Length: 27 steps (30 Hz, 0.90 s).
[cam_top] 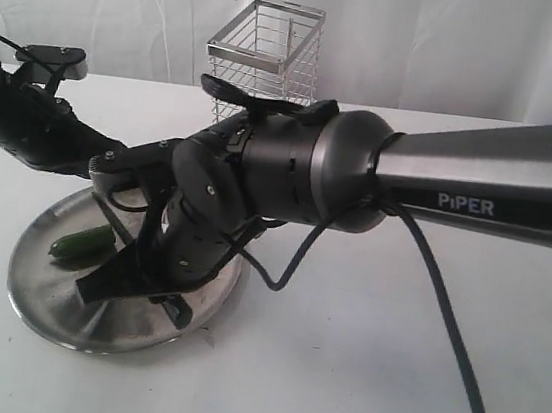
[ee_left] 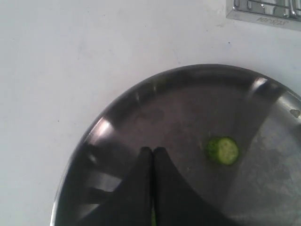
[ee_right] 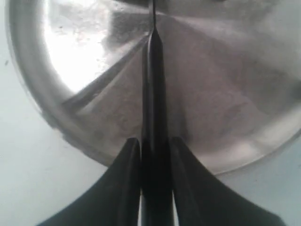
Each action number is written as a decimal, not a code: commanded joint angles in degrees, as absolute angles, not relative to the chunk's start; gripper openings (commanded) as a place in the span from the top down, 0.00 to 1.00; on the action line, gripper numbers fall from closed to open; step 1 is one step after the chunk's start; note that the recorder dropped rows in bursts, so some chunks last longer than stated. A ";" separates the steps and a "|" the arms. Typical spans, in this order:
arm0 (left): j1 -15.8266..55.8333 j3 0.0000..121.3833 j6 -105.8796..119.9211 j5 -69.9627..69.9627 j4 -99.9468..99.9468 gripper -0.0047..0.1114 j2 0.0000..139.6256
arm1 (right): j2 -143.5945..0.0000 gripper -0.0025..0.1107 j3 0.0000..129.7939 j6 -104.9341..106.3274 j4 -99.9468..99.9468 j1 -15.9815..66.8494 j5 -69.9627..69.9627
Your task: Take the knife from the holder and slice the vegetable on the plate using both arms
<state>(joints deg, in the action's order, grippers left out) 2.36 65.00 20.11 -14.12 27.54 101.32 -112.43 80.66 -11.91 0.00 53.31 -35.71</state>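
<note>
Black handle of the knife (ee_right: 153,70) sits pinched between the two fingers of the right claw (ee_right: 154,140), whose jaws stand only narrowly apart, pressed against the handle's sides. The knife runs straight out from that claw over the plate (ee_left: 188,108), and its thin blade passes out of the wrist view near the plate's middle. The claw itself hangs just inside the plate's rim.

The left claw (ee_left: 153,149) is over the plate too, its fingers pressed together tip to tip with nothing gripped at the tips. A sliver of green shows between them lower down; what it is cannot be told. One round slice (ee_left: 222,150) lies flat on the plate, near those tips but apart from them. The vegetable (cam_top: 82,243) lies on the plate close to the rim, on the left arm's (cam_top: 25,120) side.

The right arm (cam_top: 479,191) reaches across above the plate. The holder (cam_top: 264,54) stands upright behind the plate, apart from its rim. White table (cam_top: 385,381) spreads wide beyond the plate's rim.
</note>
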 commanded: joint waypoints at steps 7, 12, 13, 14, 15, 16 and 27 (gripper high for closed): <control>2.39 64.74 18.93 -14.99 28.18 0.96 100.61 | -112.04 0.98 80.54 -24.14 -9.46 55.28 -34.22; 2.39 64.74 18.37 -14.99 28.18 0.96 100.61 | -112.20 0.98 80.54 -24.60 -8.68 55.66 -34.33; 2.39 64.74 17.89 -15.14 28.18 0.96 100.61 | -112.47 0.98 80.54 -24.60 -8.56 55.81 -34.33; 2.39 64.74 17.80 -15.14 28.18 0.96 100.61 | -112.73 0.98 80.54 -24.60 -8.56 55.96 -34.33; 2.39 64.74 17.78 -15.30 28.18 0.96 100.61 | -113.11 0.98 80.54 -24.60 -8.15 56.12 -34.33; 2.39 64.74 17.78 -15.55 28.18 0.96 100.61 | -113.39 0.98 80.54 -24.60 -7.88 56.25 -34.33; 2.39 64.74 17.78 -16.47 29.26 0.96 100.61 | -114.39 0.98 80.54 -24.60 -7.52 56.63 -33.55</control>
<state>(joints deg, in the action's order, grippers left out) 2.36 65.00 18.38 -15.54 27.65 101.21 -114.68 80.66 -24.37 -7.37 56.53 -34.41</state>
